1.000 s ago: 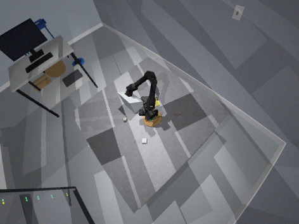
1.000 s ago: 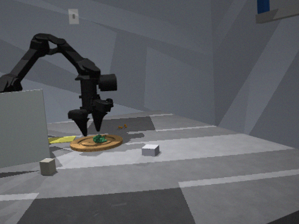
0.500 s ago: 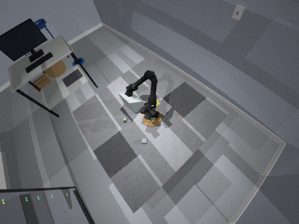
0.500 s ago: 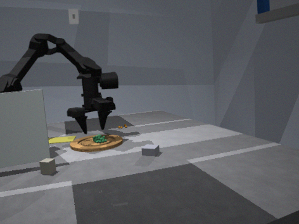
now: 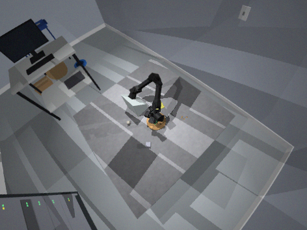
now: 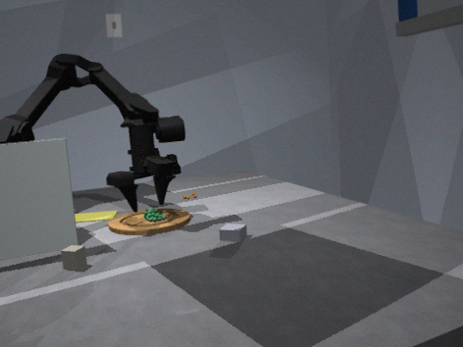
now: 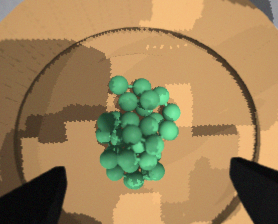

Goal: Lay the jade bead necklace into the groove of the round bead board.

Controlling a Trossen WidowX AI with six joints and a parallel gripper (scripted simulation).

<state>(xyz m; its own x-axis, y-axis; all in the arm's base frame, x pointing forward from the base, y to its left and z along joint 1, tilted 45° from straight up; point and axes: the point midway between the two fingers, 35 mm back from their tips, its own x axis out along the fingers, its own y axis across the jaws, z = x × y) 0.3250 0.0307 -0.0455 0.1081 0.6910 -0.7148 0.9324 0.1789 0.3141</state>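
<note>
The jade bead necklace lies bunched in a heap on the round bead board, inside the ring of the groove. In the wrist view the heap lies near the middle of the ring and none of its beads reach the dark groove line. The round wooden bead board lies flat. My gripper is open and empty, pointing down just above the board. In the wrist view its fingertips stand to the left and right of the heap's lower end. In the top view the arm partly hides the board.
A pale upright panel stands beside the arm. A beige cube and a pale lilac block lie apart from the board. A yellow sheet and small orange pieces lie beyond it.
</note>
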